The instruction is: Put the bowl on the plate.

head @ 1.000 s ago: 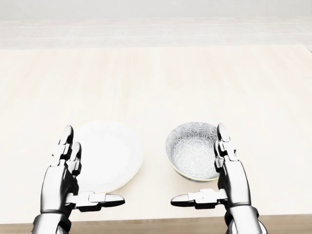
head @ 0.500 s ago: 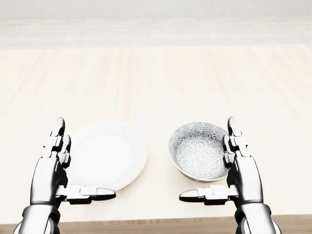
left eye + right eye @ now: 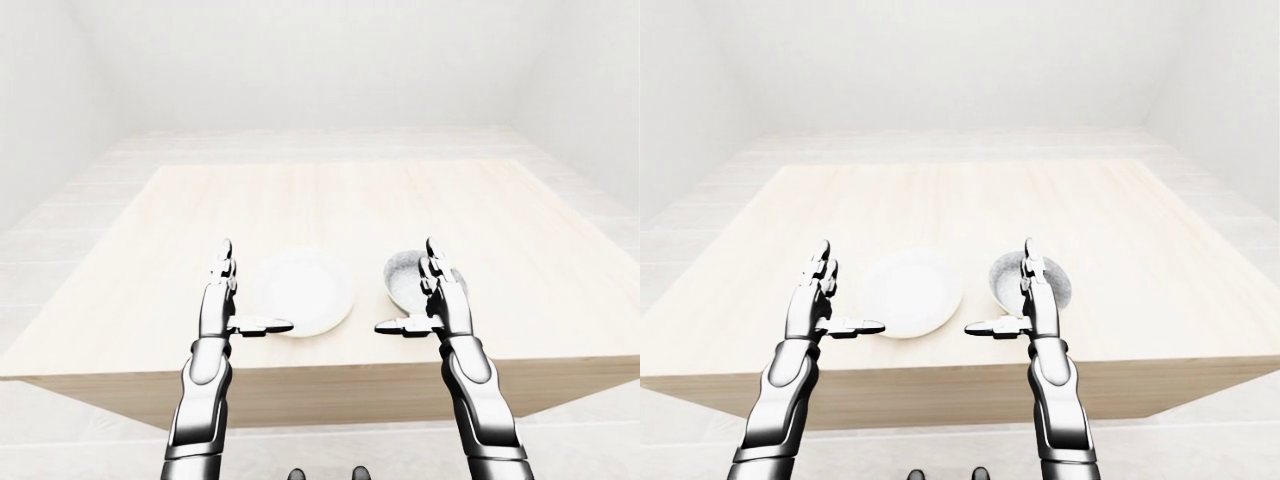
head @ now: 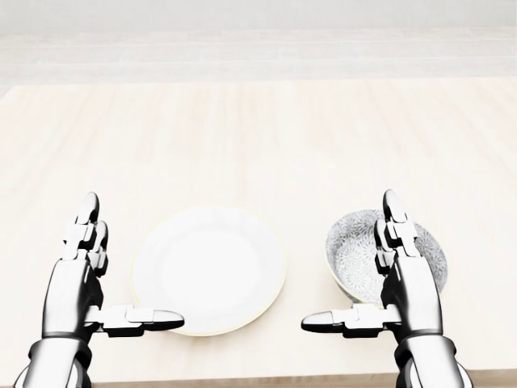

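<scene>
Standing open near the table's near edge, the robot's silver three-finger right hand (image 4: 412, 295) has its two long fingers (image 4: 392, 217) pointing to the far side. Its thumb (image 4: 333, 322) juts out to the left. Nothing is gripped. In the head view the hand overlaps the middle and near rim of the grey-and-white floral-patterned round bowl (image 4: 352, 252). Contact between palm and bowl: cannot tell from any view.

The silver left hand (image 4: 73, 295) is likewise spread, fingers straight and pointing far, thumb aimed right, holding nothing. Its thumb tip overlaps the near-left rim of the plain white round plate (image 4: 212, 267) in the head view. The palm sits just left of the plate.

The bowl stands upright on the pale wooden rectangular table (image 4: 258, 137), right of the plate. A narrow strip of bare wood lies between the two. Both dishes sit close to the table's near edge, the plate between the two hands. The bowl is not on the plate.
</scene>
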Robot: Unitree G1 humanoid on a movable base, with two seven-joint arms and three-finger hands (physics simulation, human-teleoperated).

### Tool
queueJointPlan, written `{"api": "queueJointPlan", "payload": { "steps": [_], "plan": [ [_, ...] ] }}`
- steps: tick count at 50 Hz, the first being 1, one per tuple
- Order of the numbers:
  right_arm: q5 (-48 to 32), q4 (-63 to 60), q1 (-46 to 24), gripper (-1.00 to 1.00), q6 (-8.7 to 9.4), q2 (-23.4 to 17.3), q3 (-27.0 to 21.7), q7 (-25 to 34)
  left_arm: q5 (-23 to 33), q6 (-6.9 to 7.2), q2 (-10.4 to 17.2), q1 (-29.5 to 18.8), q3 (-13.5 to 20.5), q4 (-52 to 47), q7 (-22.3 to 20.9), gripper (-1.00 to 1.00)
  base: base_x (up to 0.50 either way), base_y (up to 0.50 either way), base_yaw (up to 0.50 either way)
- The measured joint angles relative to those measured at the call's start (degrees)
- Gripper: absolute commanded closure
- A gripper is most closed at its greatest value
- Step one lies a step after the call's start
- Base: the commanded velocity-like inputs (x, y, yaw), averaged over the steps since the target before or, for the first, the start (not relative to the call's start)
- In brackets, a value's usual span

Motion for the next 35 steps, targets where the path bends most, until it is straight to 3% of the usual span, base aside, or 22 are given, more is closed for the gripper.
{"api": "queueJointPlan", "payload": {
  "steps": [35],
  "plan": [
    [0.56,-0.7,0.04,-1.0,0.0,0.23,-0.3,0.38,0.85,-1.44,0.46,0.0,0.58,1.45,-0.17,-1.0,0.09,0.09,0.0]
  ]
}}
